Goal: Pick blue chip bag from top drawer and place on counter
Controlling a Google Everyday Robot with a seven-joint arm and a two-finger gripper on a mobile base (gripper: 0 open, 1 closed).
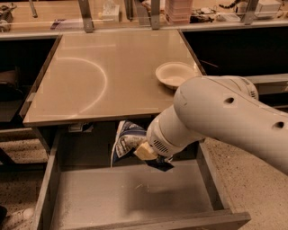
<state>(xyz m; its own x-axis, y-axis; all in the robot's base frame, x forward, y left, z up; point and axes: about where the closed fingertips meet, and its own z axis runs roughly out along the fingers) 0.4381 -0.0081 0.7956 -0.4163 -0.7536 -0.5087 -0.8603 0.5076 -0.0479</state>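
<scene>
The blue chip bag [126,140] hangs in my gripper [147,155], lifted clear of the bottom of the top drawer [121,197], just under the front edge of the counter [99,76]. The bag shows its white label panel and a dark-blue corner below the gripper. My gripper is shut on the bag's right side; the white arm [225,121] comes in from the right and hides most of the gripper. The open drawer shows a bare grey dusty floor and thick side walls.
A white bowl [176,74] sits on the counter's right side, just beyond my arm. A cluttered shelf [135,11] with metal posts runs along the back. Dark openings flank the counter left and right. Speckled floor lies at the right.
</scene>
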